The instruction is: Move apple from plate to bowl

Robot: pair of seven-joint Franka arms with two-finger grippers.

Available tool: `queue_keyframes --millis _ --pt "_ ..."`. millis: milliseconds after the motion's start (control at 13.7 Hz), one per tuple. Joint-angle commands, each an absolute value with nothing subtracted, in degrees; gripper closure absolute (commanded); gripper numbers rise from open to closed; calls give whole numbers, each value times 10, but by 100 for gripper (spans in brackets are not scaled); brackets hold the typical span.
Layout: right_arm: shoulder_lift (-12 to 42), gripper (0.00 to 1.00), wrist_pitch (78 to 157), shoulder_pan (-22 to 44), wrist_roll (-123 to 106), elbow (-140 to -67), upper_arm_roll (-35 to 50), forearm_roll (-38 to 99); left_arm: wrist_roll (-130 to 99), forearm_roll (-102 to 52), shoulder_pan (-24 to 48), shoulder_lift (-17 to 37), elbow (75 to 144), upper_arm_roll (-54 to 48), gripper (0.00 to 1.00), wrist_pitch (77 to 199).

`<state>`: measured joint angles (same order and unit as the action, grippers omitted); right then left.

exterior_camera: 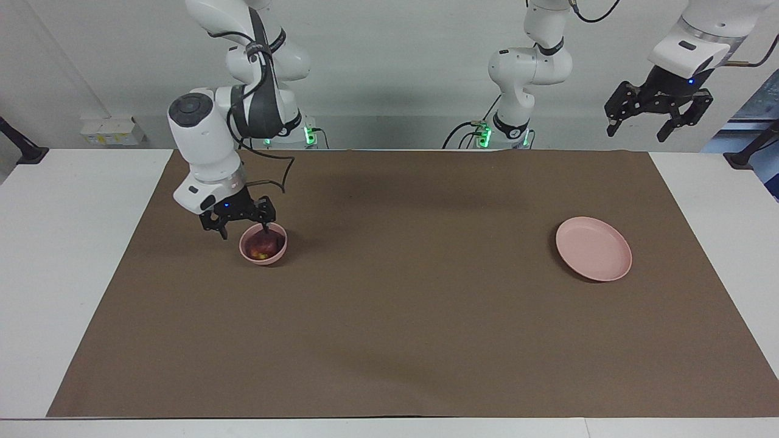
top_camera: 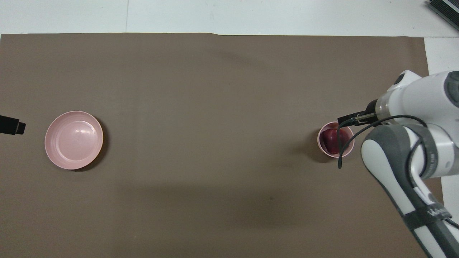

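Though the task names the plate as its starting place, the apple [exterior_camera: 262, 246] [top_camera: 333, 141] lies inside the bowl [exterior_camera: 246, 252] [top_camera: 322, 148], dark red with a yellowish patch showing at its lower edge in the facing view. It fills most of the small, deep pink bowl, which stands on the brown mat [exterior_camera: 389, 304] [top_camera: 200, 89] toward the right arm's end of the table.

Directly at the bowl, at about eleven o'clock from it in the facing view, the right gripper [exterior_camera: 243, 229] hangs from its white arm. Its fingers are spread: both fingertips are well above the bowl's rim. They do not pinch the fruit. In the overhead view the right gripper [top_camera: 349, 123] shows only in part, at roughly one o'clock from the bowl, with a black cable looping across the rim.

Well apart, at about three o'clock from the bowl in the facing view, the pale pink plate [exterior_camera: 593, 249] [top_camera: 73, 139] sits flat on the mat toward the left arm's end, with nothing on it.

High over the table's edge, at about one o'clock from the plate in the facing view, the left gripper [exterior_camera: 642, 129] waits with its fingers spread and nothing between them.
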<state>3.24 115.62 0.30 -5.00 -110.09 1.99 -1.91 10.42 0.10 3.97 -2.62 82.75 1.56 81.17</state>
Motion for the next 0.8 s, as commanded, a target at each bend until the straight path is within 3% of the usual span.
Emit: queue_keyframes --millis 0,219,730 --pt "38 0 1063 -6 10 -1026 25 -27 105 7 40 -41 845 14 0 809" --pt "31 0 971 -6 37 -960 20 -19 105 7 39 -41 844 14 0 807" --pt "14 0 903 -8 36 -891 11 -18 100 1 35 -39 841 16 0 831"
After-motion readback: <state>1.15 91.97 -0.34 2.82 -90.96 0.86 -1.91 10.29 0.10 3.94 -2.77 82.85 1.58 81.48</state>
